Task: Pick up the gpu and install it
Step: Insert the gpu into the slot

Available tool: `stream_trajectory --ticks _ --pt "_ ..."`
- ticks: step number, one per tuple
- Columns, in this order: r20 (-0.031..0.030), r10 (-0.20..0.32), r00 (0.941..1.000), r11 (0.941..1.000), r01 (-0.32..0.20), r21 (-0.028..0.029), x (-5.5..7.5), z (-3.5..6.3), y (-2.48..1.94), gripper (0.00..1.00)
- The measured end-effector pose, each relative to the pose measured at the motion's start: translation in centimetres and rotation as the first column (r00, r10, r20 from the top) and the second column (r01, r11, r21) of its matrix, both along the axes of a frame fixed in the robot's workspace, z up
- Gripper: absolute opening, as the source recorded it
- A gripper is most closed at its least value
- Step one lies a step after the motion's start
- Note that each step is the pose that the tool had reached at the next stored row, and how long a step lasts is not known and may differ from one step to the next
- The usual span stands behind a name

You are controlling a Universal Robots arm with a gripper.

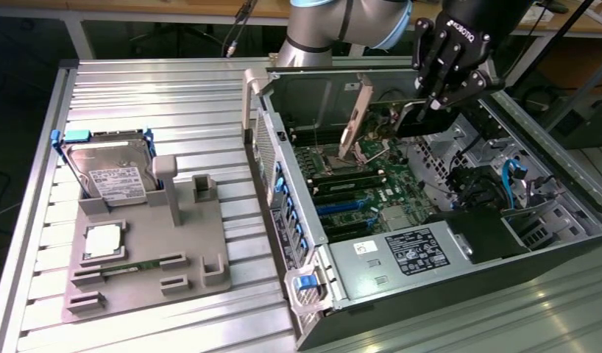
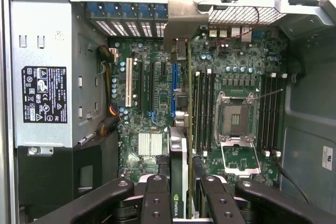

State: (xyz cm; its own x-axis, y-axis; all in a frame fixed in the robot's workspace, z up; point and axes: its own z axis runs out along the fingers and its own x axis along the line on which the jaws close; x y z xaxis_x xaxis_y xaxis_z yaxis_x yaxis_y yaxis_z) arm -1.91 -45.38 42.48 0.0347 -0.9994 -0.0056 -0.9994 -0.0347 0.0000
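- Gripper (image 1: pixel 430 104) hangs over the open case (image 1: pixel 281 243), toward the exterior view's right. Its fingers (image 2: pixel 157 198) are pinched on the gpu (image 1: pixel 419 126).
- In your wrist view the gpu (image 2: pixel 178 156) shows edge-on between the finger pads. It runs up from the gripper (image 2: pixel 181 184) to its silver bracket (image 2: pixel 181 22).
- That bracket (image 1: pixel 357 118) points at the case's rear wall, by the vented slot covers (image 2: pixel 126 17).
- You see the card held on edge above the motherboard (image 1: pixel 365 195), not lying flat. Whether its edge touches a slot, you cannot tell.
- From the wrist, it sits over the board (image 2: pixel 152 103) just beside the blue slot (image 2: pixel 172 90), with the CPU socket (image 2: pixel 234 121) on its other side.
- The power supply (image 2: pixel 44 72) fills the case end away from the socket.
- On the table, at the exterior view's left, a grey tray (image 1: pixel 213 272) holds the hard drive (image 1: pixel 110 176) and a RAM stick (image 1: pixel 134 266), well apart from the gripper.
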Motion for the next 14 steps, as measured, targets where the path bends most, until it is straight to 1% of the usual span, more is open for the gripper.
stream_trajectory --ticks 10,14 --pt "0.0023 0.0 1.0 1.0 0.0 -0.0001 0.0 -0.82 0.0 0.27" --pt "0.0023 0.0 1.0 1.0 0.0 -0.0002 0.0 -0.88 0.0 0.27"
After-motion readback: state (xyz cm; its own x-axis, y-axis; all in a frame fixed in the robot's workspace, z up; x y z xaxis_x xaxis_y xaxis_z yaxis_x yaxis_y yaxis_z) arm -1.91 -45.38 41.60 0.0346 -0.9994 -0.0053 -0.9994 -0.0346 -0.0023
